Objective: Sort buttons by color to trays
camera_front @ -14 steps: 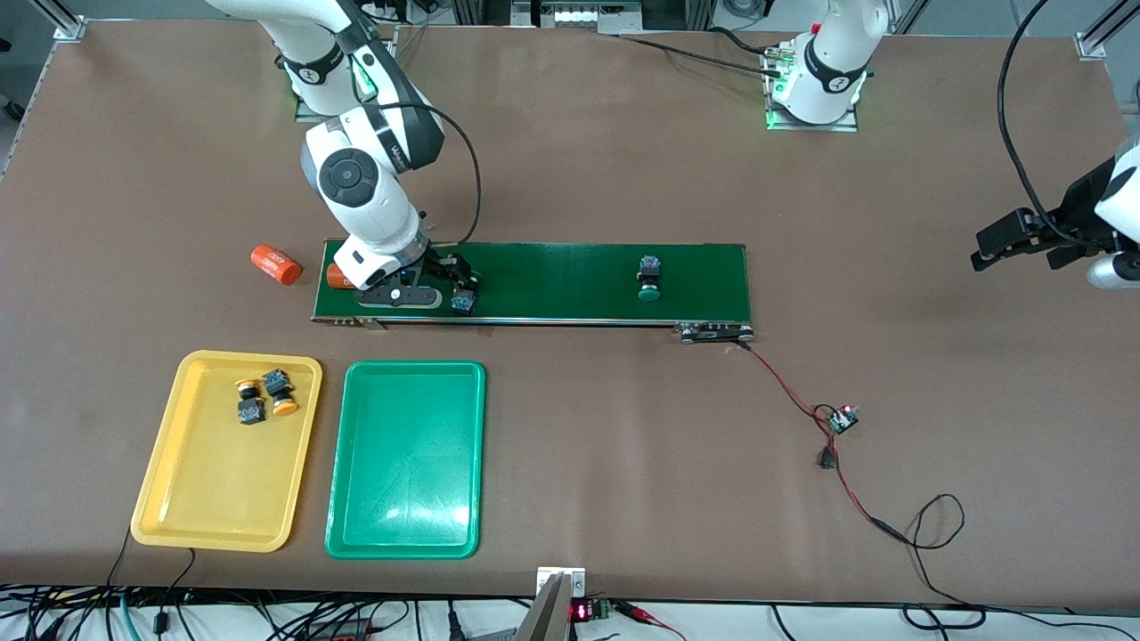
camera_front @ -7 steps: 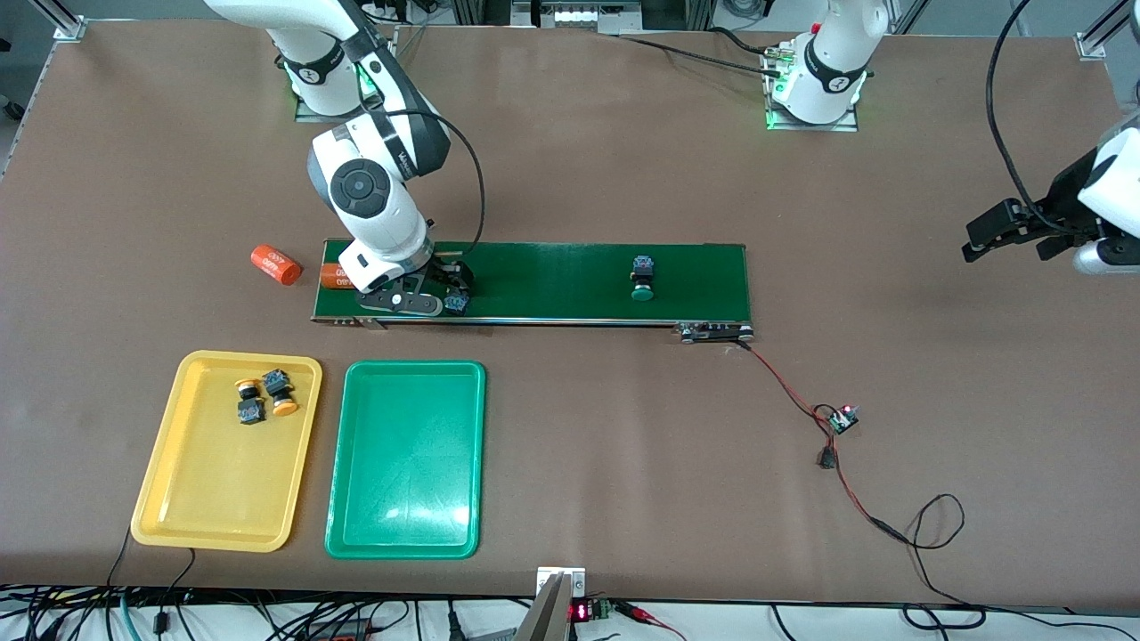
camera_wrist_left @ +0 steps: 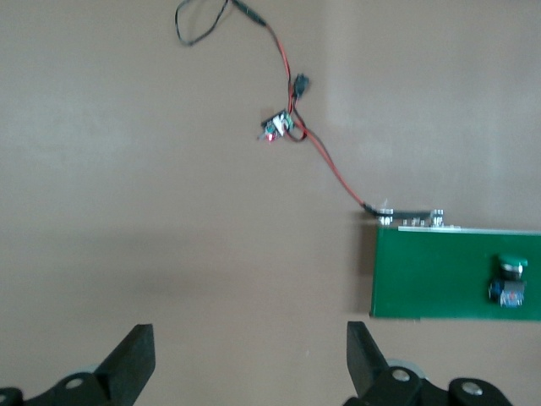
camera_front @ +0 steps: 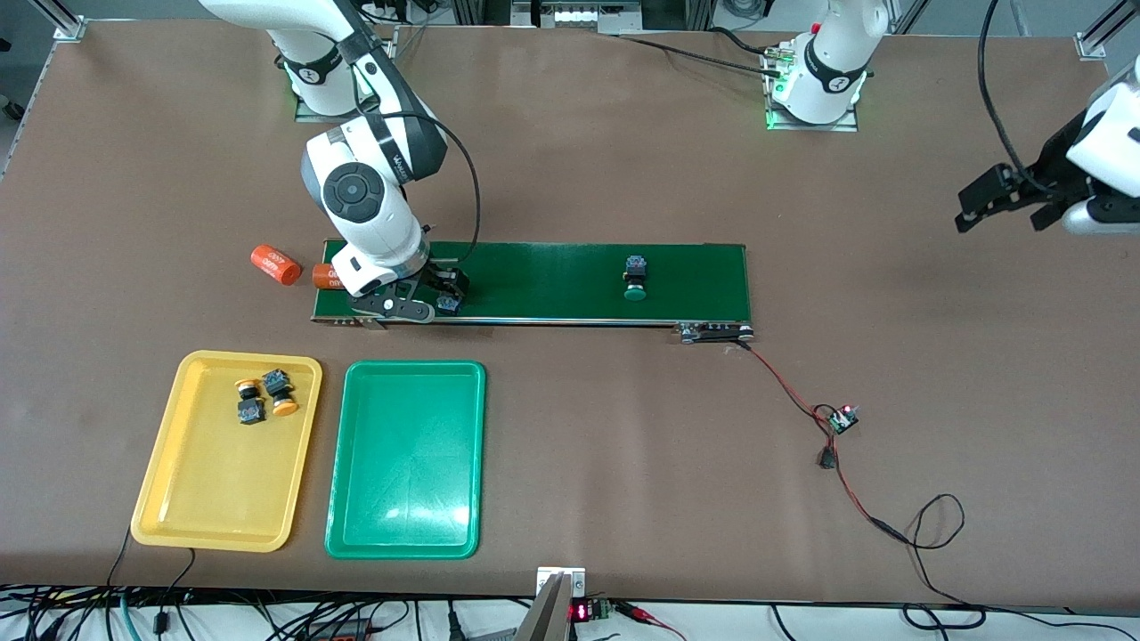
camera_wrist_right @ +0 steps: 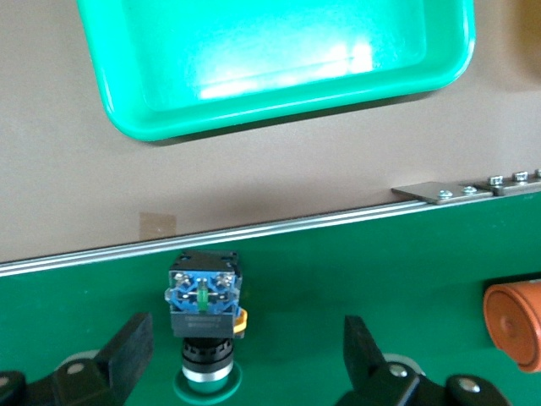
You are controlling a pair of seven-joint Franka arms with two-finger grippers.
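Note:
A green button (camera_front: pixel 448 304) (camera_wrist_right: pixel 203 313) lies on its side on the dark green belt (camera_front: pixel 552 285). My right gripper (camera_front: pixel 435 301) (camera_wrist_right: pixel 245 342) hangs low over it, open, one finger on each side and neither touching. A second green button (camera_front: pixel 635 278) (camera_wrist_left: pixel 510 283) lies farther along the belt toward the left arm's end. Two yellow-orange buttons (camera_front: pixel 249 401) (camera_front: pixel 280 390) lie in the yellow tray (camera_front: pixel 178 507). The green tray (camera_front: pixel 405 543) (camera_wrist_right: pixel 279 106) beside it holds nothing. My left gripper (camera_front: pixel 1002 212) (camera_wrist_left: pixel 249 355) waits open above bare table at the left arm's end.
One orange cylinder (camera_front: pixel 274 264) lies on the table off the belt's end by the right arm, another (camera_front: pixel 325 276) (camera_wrist_right: pixel 514 326) at that end of the belt. Red and black wires with a small board (camera_front: pixel 842 418) (camera_wrist_left: pixel 279 128) run from the belt's other end.
Both green buttons have drifted along the belt toward the right arm's end, and the right gripper has followed the one beneath it. The left gripper has moved away from the front camera.

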